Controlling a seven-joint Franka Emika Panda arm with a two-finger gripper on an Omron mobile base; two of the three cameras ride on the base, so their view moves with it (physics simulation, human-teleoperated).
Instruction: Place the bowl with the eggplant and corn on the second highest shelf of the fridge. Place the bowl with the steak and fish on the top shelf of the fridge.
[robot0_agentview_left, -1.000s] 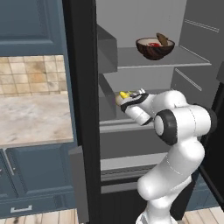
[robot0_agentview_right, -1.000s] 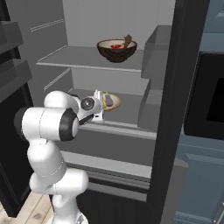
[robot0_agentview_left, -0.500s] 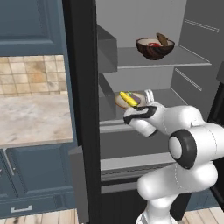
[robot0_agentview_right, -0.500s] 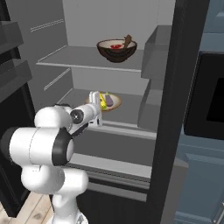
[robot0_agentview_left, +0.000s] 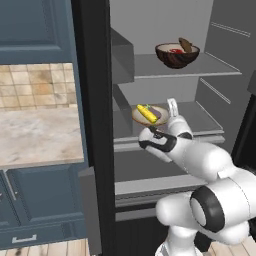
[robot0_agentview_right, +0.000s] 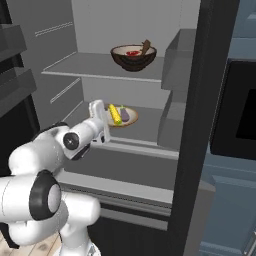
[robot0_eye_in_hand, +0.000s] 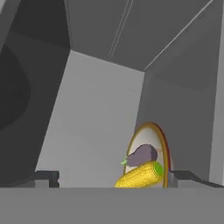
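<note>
Start at the claw (robot0_eye_in_hand: 113, 176). Its jaws stand spread wide and hold nothing; a second ago they were closed on the rim of the shallow bowl (robot0_agentview_left: 149, 114), and the hand has since drawn back toward you. Read this as a release: the bowl now rests on its own on the second highest shelf (robot0_agentview_left: 195, 116), just beyond the fingertips (robot0_eye_in_hand: 46, 176).

In the hand view the bowl sits ahead of the claw and off to the right, between the lines of its two fingers but clear of both. Inside it, the corn (robot0_eye_in_hand: 141, 174) lies nearer the claw and the eggplant (robot0_eye_in_hand: 142, 155) just behind it, the two touching.

Above the claw and farther in, the dark bowl (robot0_agentview_right: 133, 56) sits on the top shelf of the fridge (robot0_agentview_right: 90, 66). It carries the steak (robot0_agentview_right: 133, 52) and the fish (robot0_agentview_right: 145, 47), the fish sticking up over the rim.

Count as follows: two bowls, one per shelf; one corn, one eggplant, one steak, one fish.

Judged from this layout, both placements are made. You have only to withdraw the arm from the fridge (robot0_agentview_left: 92, 80) without brushing the shallow bowl or the shelf edge.
</note>
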